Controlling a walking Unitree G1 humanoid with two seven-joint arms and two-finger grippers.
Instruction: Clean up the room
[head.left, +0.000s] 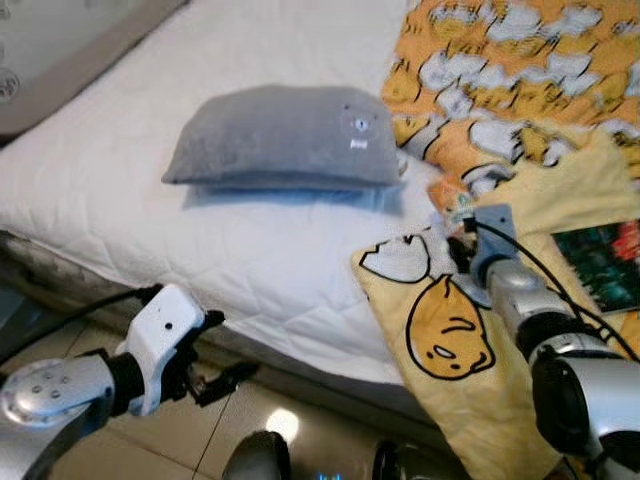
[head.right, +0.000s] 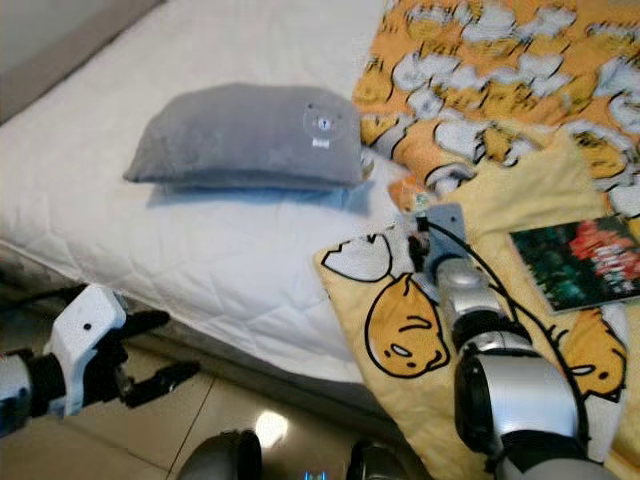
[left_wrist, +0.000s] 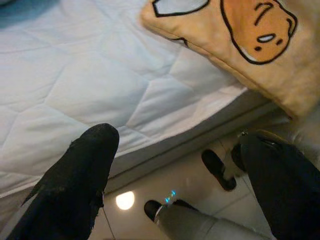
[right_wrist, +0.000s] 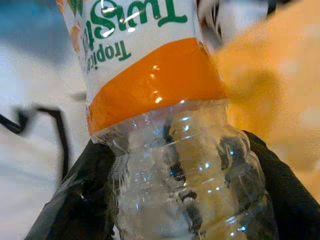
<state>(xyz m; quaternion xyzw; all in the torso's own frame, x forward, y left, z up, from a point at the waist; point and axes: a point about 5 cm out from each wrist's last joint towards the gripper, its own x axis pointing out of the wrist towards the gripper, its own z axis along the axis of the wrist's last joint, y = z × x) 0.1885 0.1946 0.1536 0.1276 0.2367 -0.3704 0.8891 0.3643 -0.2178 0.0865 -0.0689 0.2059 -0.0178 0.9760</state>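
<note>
My right gripper (head.left: 457, 228) reaches out over the yellow egg-character blanket (head.left: 470, 370) on the bed. It is shut on a clear plastic bottle (right_wrist: 170, 125) with an orange and white label, and its black fingers (right_wrist: 285, 190) press on both sides of the ribbed body. My left gripper (head.left: 232, 347) hangs open and holds nothing, low at the left, over the floor just off the mattress edge (left_wrist: 165, 145). A grey pillow (head.left: 285, 135) with a small bear patch lies on the white quilted mattress (head.left: 150, 230).
An orange patterned blanket (head.left: 510, 70) is bunched at the far right of the bed. A dark-covered book (head.right: 580, 255) lies on the yellow blanket beside my right arm. Shiny floor tiles (head.left: 250, 420) run along the bed's near side, and my feet show below.
</note>
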